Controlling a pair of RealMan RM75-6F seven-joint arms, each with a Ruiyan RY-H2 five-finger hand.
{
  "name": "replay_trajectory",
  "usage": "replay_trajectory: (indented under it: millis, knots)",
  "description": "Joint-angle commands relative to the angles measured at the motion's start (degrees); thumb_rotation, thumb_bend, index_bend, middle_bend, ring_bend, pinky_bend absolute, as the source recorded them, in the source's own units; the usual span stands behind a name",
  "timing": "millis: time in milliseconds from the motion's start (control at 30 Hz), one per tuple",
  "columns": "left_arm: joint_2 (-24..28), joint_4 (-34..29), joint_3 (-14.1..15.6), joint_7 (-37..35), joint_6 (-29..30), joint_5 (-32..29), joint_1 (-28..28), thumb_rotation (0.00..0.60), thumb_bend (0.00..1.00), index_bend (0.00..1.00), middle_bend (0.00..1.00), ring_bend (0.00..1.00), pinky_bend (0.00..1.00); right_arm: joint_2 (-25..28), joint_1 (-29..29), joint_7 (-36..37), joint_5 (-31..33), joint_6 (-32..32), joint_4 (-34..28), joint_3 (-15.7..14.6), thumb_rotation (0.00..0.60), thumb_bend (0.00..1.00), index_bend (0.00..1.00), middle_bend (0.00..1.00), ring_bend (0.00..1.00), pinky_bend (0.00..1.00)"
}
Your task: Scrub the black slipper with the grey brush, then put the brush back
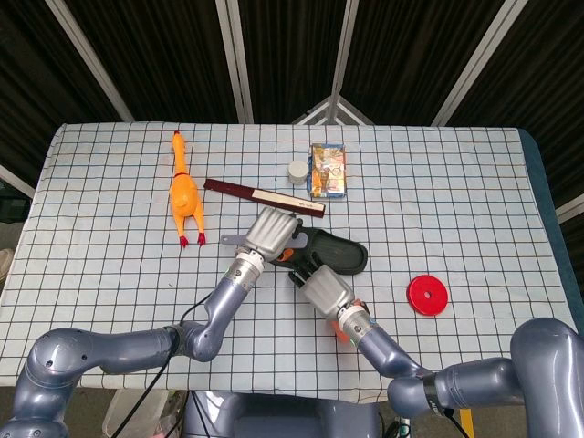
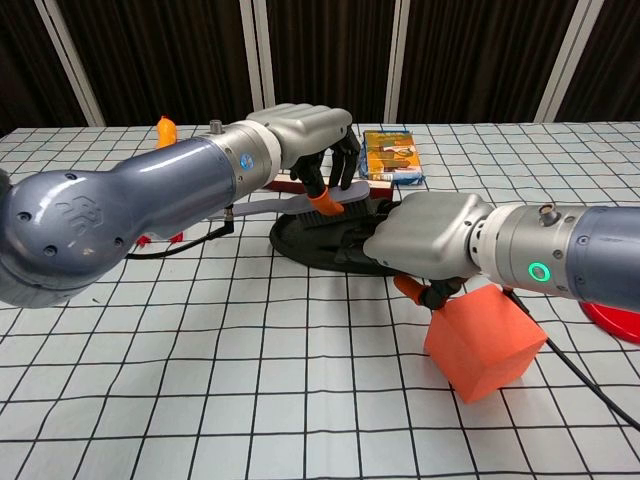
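Centrally, the black slipper (image 2: 318, 244) is pinned by the right hand (image 2: 428, 244), half hidden behind it; the grey brush (image 2: 322, 203) is gripped on it by the left hand (image 2: 310, 130). At lower right, an orange cube (image 2: 484, 340) is seen; behind, a snack box (image 2: 392, 158).

We lose only the middle of the grey brush (image 2: 345, 197) under the left hand (image 2: 310, 135), and the right hand (image 2: 425, 240) covers the near side of the black slipper (image 2: 300, 240).
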Motion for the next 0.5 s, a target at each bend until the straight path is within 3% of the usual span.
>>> replay_trajectory:
  millis: [33, 200, 500]
  knots:
    - [0.3, -0.4, 0.4, 0.4, -0.1, -0.3, 0.0, 0.600, 0.58, 0.52, 0.65, 0.58, 0.57, 0.2, 0.1, 0.3, -0.2, 0.1, -0.2, -0.3, 0.600, 0.78, 0.00, 0.02, 0.00, 0.10]
    - [2.6, -4.2, 1.5, 2.3, 1.1, -1.1, 1.1, 0.600, 0.58, 0.52, 0.65, 0.58, 0.57, 0.3, 0.3, 1.2, -0.4, 0.2, -0.2, -0.6, 0.600, 0.78, 0.00, 0.02, 0.00, 0.10]
    - [7.4, -10.5, 2.0, 9.0, 3.8, -7.9, 1.7, 0.600, 0.58, 0.52, 0.65, 0.58, 0.57, -0.1, 0.7, 2.5, -1.0, -0.2, 0.5, -1.2, 0.600, 0.78, 0.00, 0.02, 0.00, 0.10]
